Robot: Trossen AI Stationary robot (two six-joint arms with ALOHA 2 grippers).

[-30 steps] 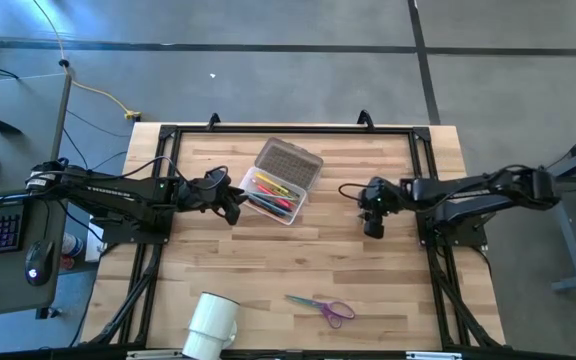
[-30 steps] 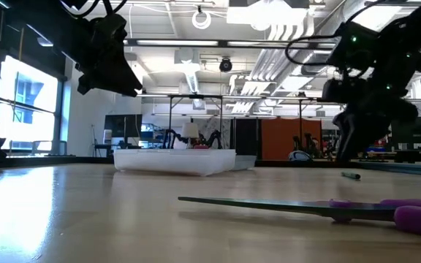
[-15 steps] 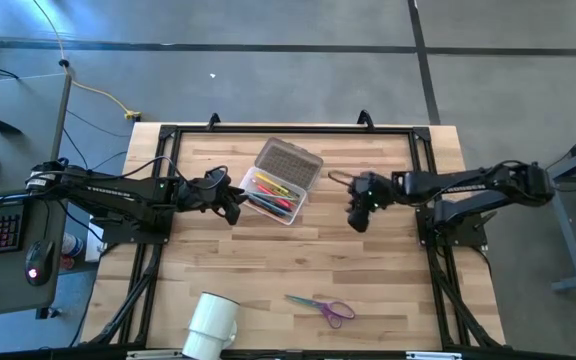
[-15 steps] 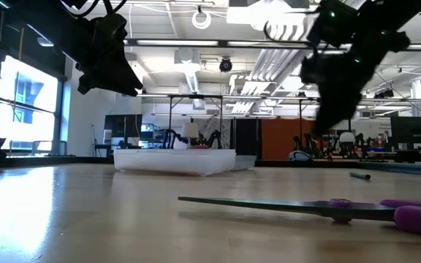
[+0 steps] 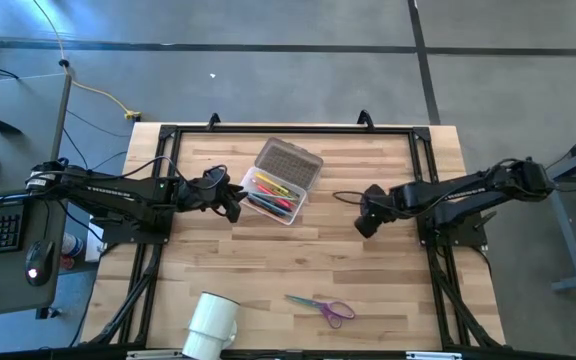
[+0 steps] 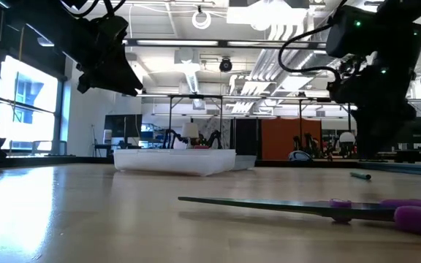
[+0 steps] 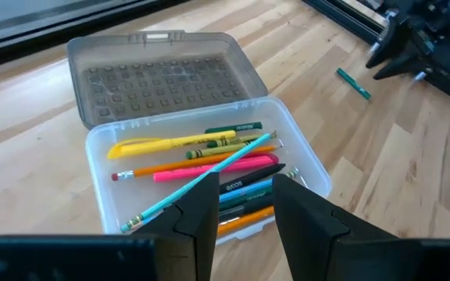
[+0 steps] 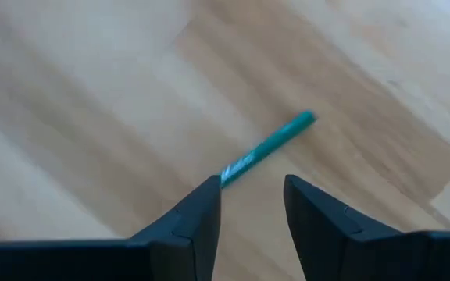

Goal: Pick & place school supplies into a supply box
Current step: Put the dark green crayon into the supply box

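High view: one supply box point(image 5: 286, 186) lies open on the desk point(image 5: 388, 290) with its ribbed lid point(image 5: 290, 160) folded back. One pair of scissors point(image 5: 322, 306) and one white cup point(image 5: 212, 322) lie near the front edge. The left tool point(image 5: 232, 200) sits just beside the box as before. The right tool point(image 5: 365, 222) has swung back outward from the box since half a second ago and sits lower over bare desk.

Low view: one box point(image 6: 175, 160), one pair of scissors point(image 6: 320, 209) in the foreground, one small green pen point(image 6: 360, 175) far off on the desk. The left arm hangs raised, unmoved; the right arm has shifted toward the pen.

Left wrist view: roughly ten pens and pencils point(image 7: 209, 164) fill the box point(image 7: 100, 176), a teal pencil point(image 7: 201, 183) lying slantwise across them. The left tool point(image 7: 243, 204) is parted and holds nothing.

Right wrist view: one green pen point(image 8: 268, 147) lies on the desk just ahead of the right tool point(image 8: 250, 204), whose fingers point(image 8: 201, 215) are spread and empty.
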